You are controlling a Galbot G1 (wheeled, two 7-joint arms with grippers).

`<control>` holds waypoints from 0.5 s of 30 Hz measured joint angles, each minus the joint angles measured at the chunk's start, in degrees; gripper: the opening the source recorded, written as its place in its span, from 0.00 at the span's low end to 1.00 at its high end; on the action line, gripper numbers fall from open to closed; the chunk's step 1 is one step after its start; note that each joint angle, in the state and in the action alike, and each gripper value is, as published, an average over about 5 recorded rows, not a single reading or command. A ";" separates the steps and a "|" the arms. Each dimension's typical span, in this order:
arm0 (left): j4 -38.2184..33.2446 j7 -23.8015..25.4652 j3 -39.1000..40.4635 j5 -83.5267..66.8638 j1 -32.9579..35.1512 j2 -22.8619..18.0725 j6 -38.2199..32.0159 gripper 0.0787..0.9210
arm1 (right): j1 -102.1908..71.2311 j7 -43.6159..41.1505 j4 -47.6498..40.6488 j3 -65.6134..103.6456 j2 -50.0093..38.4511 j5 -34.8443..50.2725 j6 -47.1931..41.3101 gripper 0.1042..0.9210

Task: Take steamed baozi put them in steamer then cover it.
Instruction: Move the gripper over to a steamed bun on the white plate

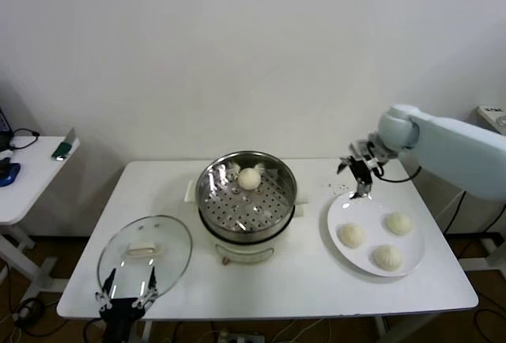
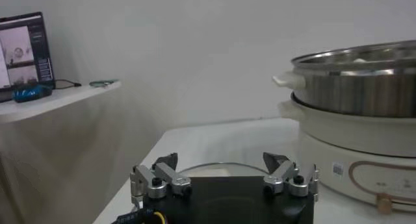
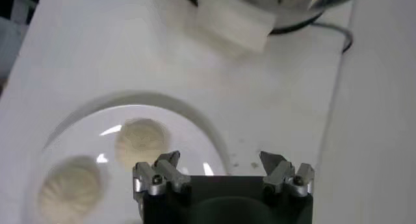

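Note:
The steel steamer (image 1: 247, 194) on its cream base stands mid-table with one baozi (image 1: 250, 178) on its perforated tray. Three baozi lie on the white plate (image 1: 341, 210) at the right: one (image 1: 351, 235), one (image 1: 398, 223), one (image 1: 387, 258). My right gripper (image 1: 360, 185) is open and empty above the plate's far left rim; its wrist view shows two baozi (image 3: 142, 141) (image 3: 69, 183) below it. The glass cover (image 1: 145, 253) lies flat at front left. My left gripper (image 1: 126, 291) is open, raised above the cover's near edge; the cover's rim (image 2: 221, 168) shows between its fingers.
A white side table (image 1: 32, 175) with small items stands to the left beyond a gap. The steamer's base (image 2: 354, 141) rises close to the right in the left wrist view. The wall runs behind the table.

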 measured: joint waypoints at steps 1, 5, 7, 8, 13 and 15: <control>-0.03 -0.01 -0.01 0.00 -0.04 0.00 0.15 0.88 | -1.13 0.00 -0.13 0.53 -0.25 0.00 -0.44 0.88; -0.25 -0.14 0.06 -0.11 0.04 0.00 0.98 0.88 | -5.29 0.01 -0.94 2.59 -0.73 -0.18 -1.88 0.88; -0.49 -0.13 0.09 -0.37 0.26 0.02 1.50 0.88 | -6.98 0.02 -1.42 3.42 -0.70 -0.33 -2.42 0.88; -0.62 -0.09 0.09 -0.56 0.39 0.03 1.77 0.88 | -7.71 0.02 -1.66 3.76 -0.64 -0.40 -2.64 0.88; -0.84 0.06 0.09 -1.19 0.94 0.16 2.59 0.88 | -10.40 0.09 -2.91 5.04 -0.06 -0.75 -3.48 0.88; -0.71 0.06 0.09 -1.40 1.12 0.19 2.69 0.88 | -11.37 0.22 -3.49 5.64 0.30 -0.99 -3.70 0.88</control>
